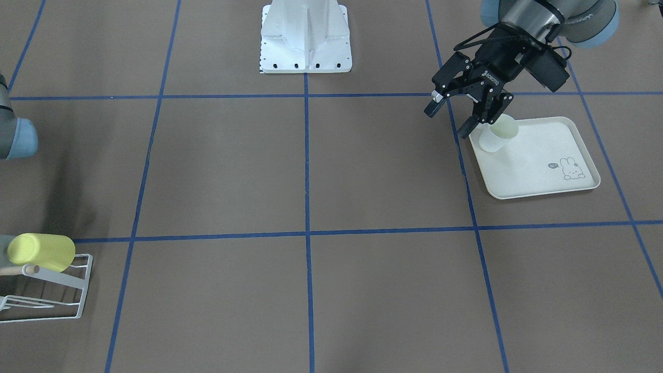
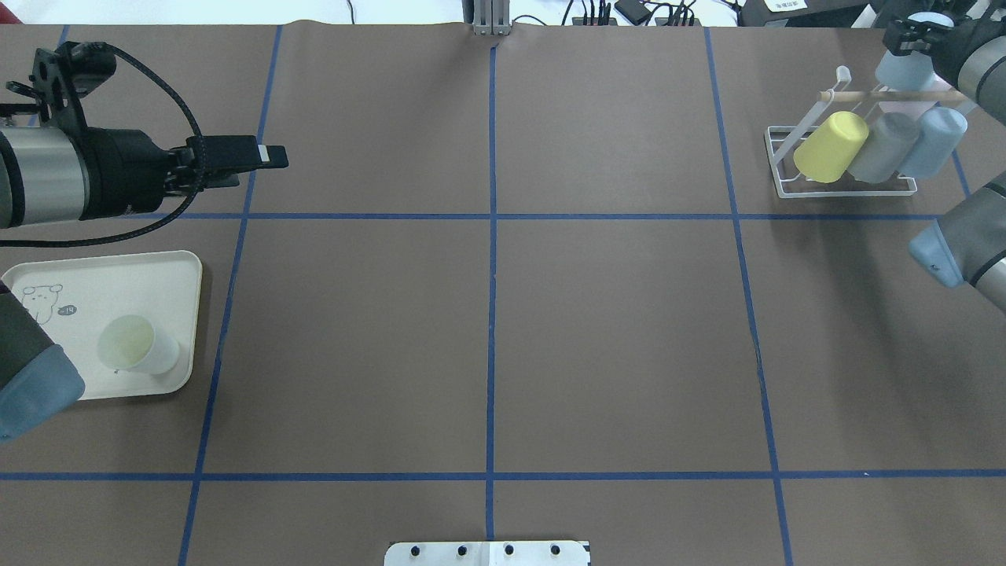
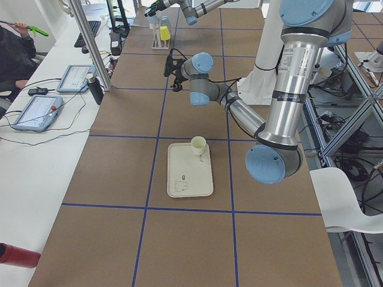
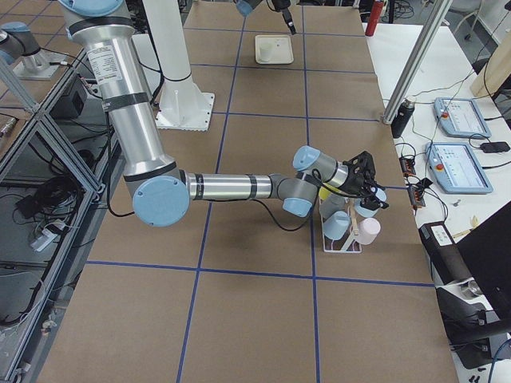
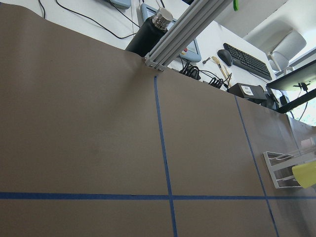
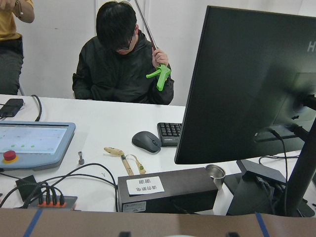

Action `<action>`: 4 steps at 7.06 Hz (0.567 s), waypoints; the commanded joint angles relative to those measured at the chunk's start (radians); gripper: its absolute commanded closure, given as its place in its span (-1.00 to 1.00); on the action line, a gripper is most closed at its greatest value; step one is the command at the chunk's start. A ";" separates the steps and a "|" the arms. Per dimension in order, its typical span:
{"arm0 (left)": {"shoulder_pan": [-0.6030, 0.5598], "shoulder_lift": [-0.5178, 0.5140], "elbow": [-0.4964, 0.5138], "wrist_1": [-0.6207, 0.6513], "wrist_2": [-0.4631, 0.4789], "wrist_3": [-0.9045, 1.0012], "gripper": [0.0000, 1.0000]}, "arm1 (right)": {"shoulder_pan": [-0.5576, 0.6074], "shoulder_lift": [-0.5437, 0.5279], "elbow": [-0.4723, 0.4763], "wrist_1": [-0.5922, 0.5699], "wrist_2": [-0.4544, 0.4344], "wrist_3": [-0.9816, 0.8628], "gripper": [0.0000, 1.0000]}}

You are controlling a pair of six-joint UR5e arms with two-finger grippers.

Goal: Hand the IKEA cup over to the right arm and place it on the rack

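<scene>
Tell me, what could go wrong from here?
The white cup stands near the rim of the tray, so the open left pincer could tip it or push it off. The rack already carries a yellow cup, a grey cup and a blue cup packed close together, so another one might knock them.

From overhead, the cream rectangular plastic tray (image 2: 118, 287) lies at eight o'clock, with the pale plastic cup (image 2: 140, 347) on its five-o'clock corner. The white wire rack (image 2: 846, 191) stands at two o'clock.

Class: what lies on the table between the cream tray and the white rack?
Between tray and rack, only bare table with blue tape lines; overhead view shows it.
</scene>
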 commanded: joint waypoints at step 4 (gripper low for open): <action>0.000 0.001 0.015 -0.004 -0.001 0.000 -1.00 | -0.021 0.015 -0.002 0.000 -0.070 0.005 1.00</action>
